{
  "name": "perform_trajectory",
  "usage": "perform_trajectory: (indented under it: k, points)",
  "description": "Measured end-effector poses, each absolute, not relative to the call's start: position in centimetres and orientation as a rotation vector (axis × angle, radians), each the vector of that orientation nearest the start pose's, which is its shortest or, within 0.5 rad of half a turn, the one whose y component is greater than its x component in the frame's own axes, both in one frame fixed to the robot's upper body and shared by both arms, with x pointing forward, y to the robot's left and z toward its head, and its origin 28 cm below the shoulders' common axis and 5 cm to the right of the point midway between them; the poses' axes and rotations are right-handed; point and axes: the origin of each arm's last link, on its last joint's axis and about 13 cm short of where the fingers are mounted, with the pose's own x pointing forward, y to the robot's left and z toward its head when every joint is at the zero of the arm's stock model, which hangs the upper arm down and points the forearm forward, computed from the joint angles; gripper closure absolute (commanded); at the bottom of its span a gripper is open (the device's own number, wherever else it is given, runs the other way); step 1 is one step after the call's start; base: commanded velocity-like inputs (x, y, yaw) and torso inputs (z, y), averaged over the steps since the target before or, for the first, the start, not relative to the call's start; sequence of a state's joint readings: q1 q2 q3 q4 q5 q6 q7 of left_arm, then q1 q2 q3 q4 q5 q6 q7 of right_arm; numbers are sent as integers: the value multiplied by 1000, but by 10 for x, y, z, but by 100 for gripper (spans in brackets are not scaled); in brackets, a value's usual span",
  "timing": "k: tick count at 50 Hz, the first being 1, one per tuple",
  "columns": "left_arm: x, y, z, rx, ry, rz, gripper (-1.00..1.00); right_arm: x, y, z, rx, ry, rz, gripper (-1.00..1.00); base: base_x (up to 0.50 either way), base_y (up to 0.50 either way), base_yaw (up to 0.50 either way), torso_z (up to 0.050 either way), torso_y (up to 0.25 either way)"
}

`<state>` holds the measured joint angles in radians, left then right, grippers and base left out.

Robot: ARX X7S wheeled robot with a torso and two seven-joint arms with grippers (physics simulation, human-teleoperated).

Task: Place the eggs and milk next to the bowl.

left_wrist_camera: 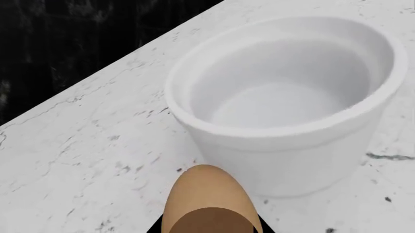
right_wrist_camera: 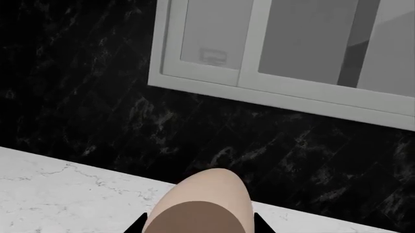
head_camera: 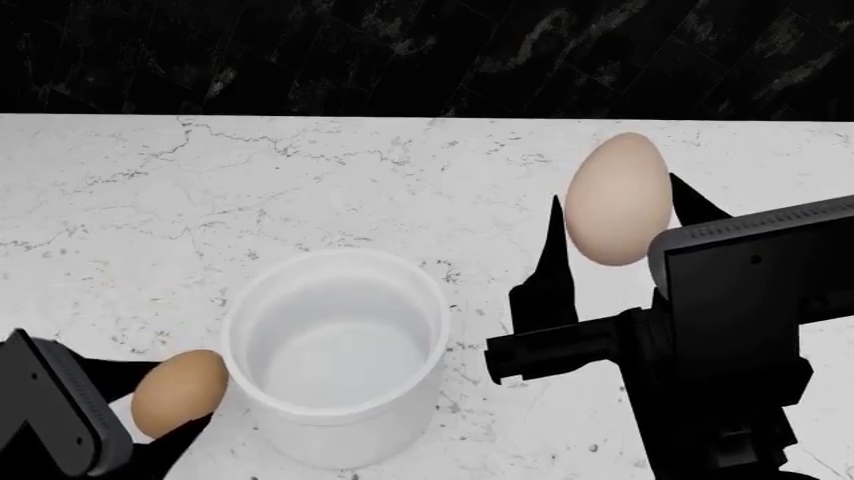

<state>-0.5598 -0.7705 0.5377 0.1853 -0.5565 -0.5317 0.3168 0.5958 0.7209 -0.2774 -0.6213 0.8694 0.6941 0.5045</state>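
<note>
On the white marble bench [head_camera: 334, 180], the bowl [head_camera: 336, 355] stands upright near the front edge, and the head view shows nothing inside it. Just beside its wall, on the robot's left, the left pincer [head_camera: 167, 400] grasps the tan-brown egg [head_camera: 178, 392]; the egg is very close to the bowl, but I cannot tell if it touches the wall or rests on the bench. In the left wrist view the same egg fills the lower edge, with dark pincer parts at both sides of it, and the bowl is directly ahead of it.

The right pincer [head_camera: 621, 225] is lifted above the bench, to the right of the bowl and farther back. It grasps the paler pinkish-beige egg [head_camera: 619, 200] between its two dark fingers [head_camera: 550, 270], with the pointed end up. In the right wrist view this egg is cut off by the frame edge, and behind it there are a black marbled wall [right_wrist_camera: 77, 97] and a white framed window [right_wrist_camera: 285, 53].

The left pincer is mostly cut off at the corner of the head view, so its fingers are hard to make out. The milk is not seen in any view.
</note>
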Motion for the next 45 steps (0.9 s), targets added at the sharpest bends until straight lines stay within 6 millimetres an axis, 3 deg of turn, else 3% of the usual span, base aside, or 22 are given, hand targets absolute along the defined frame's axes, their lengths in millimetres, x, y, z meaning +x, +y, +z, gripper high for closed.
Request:
perform_trajectory:
  k: [41,42,45]
  points:
    - [275,290,123,404,253,-699,100,237,-139,213,-143,-185,132,100,0,0,0,0,0]
    - [275,290,123,405,252,-700,-100,237,-139,213,-143,-185,132,100,0,0,0,0,0]
    - [276,291,124,409,250,-687,-100,237,-139,212,-139,-184,132,100,0,0,-2,0,0]
